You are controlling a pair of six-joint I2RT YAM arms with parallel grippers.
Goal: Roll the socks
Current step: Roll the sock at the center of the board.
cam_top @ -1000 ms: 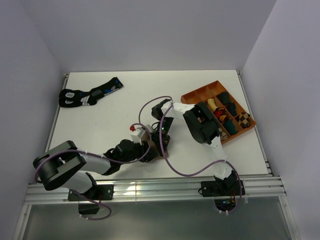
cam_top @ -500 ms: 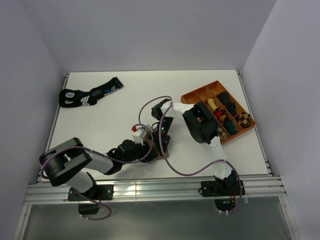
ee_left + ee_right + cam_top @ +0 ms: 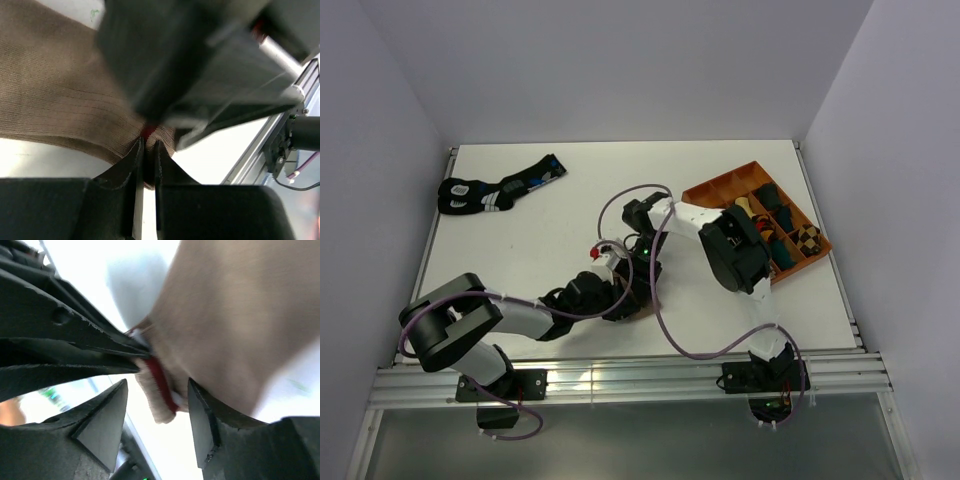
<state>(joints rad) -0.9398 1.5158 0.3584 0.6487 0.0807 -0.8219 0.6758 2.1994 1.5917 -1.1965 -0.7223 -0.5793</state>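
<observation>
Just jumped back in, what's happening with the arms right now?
Both arms meet mid-table over the tan sock. The left gripper is pinched shut on the edge of its cuff. The right gripper is open, with a finger on either side of that same cuff. No roll shows in the sock yet. The black socks lie untouched at the far left, and the tray of rolled bundles sits on the right.
</observation>
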